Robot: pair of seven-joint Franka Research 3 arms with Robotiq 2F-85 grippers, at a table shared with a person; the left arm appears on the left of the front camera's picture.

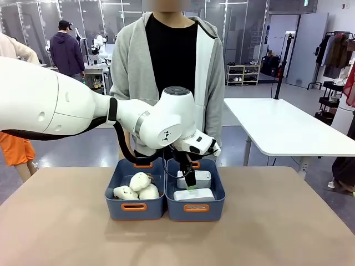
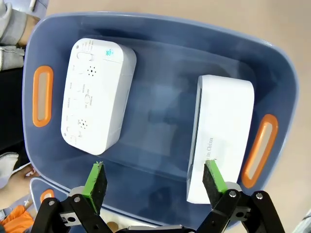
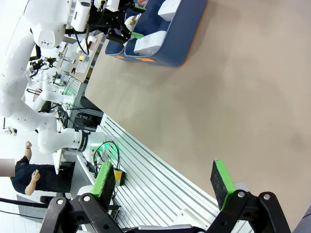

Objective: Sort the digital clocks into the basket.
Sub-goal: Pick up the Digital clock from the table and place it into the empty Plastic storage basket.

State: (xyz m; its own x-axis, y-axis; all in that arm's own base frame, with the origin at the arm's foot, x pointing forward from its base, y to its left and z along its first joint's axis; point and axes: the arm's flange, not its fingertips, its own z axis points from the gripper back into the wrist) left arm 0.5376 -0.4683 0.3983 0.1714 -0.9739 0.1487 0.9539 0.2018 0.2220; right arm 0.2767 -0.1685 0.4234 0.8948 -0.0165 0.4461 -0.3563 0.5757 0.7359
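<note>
From the front, my left arm reaches across the middle and my left end effector (image 1: 190,180) hangs over the right-hand basket (image 1: 196,208), one of two blue tubs with orange handle slots standing side by side on the tan tabletop (image 1: 66,227); both digital clocks lie inside it, the near clock (image 1: 193,194) by my side's wall and the far clock (image 1: 202,178) toward the person (image 1: 169,66) standing behind. The left tub (image 1: 135,207) holds lumpy white plush toys (image 1: 137,187). Through my left wrist camera I look straight down into the basket (image 2: 160,34): my green pads (image 2: 95,182) stand wide apart with nothing between them, one clock (image 2: 97,94) lies flat showing its buttons and speaker holes, the other clock (image 2: 221,131) rests against the wall by an orange slot, the two well apart. I judge these as light, rigid plastic shells, smooth and likely slippery at the rounded corners, so a hold across the narrow width on the flat sides would suit best. Through my right wrist camera, my right end effector (image 3: 163,182) is spread apart too, empty, hovering beyond the tabletop (image 3: 218,97) edge, with the basket (image 3: 170,46) far off. With both clocks inside, the sorting looks finished to me.
</note>
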